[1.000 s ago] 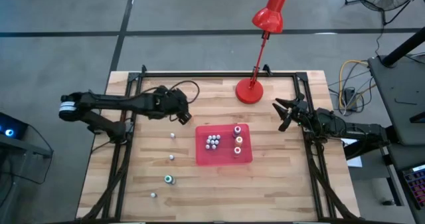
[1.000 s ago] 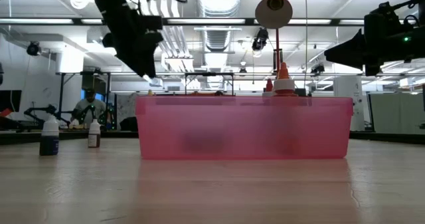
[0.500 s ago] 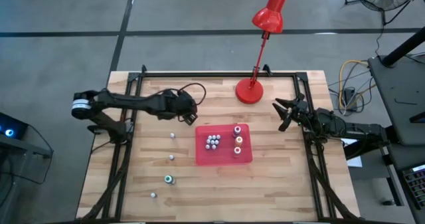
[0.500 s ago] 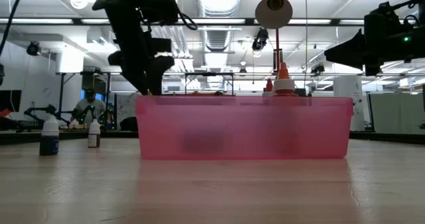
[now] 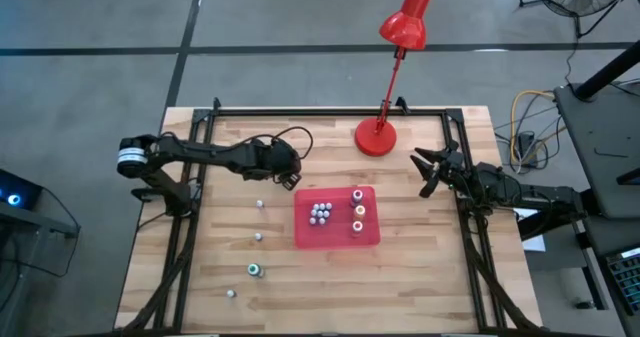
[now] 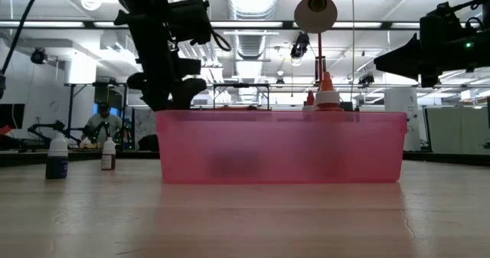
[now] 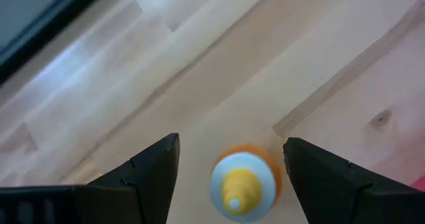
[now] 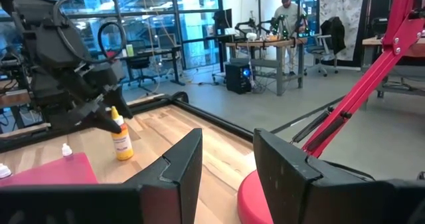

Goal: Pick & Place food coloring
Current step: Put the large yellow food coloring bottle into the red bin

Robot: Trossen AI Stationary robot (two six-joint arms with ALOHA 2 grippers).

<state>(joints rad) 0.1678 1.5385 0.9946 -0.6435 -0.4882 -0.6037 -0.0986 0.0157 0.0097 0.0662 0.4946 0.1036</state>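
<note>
An orange food coloring bottle (image 7: 242, 184) with a white collar and yellow tip stands upright on the wood table, just left of the red tray (image 5: 370, 239). My left gripper (image 7: 231, 144) is open and slants down over it, one finger on each side and apart from it; the right wrist view shows the bottle (image 8: 120, 139) below that gripper. The tray holds a cluster of tiny pale bottles (image 5: 321, 213) and three larger ones (image 5: 358, 209). My right gripper (image 5: 425, 172) waits open at the table's right edge.
Several loose small bottles stand in a row on the table's left half, among them a pale one (image 5: 259, 203) and a teal one (image 5: 254, 270). A red desk lamp (image 5: 377, 137) stands at the far edge. A dark metal frame (image 5: 190, 227) runs along the table's sides.
My left gripper has come down and moved a little toward the table's right edge, closer to the red tray. It stays open.
</note>
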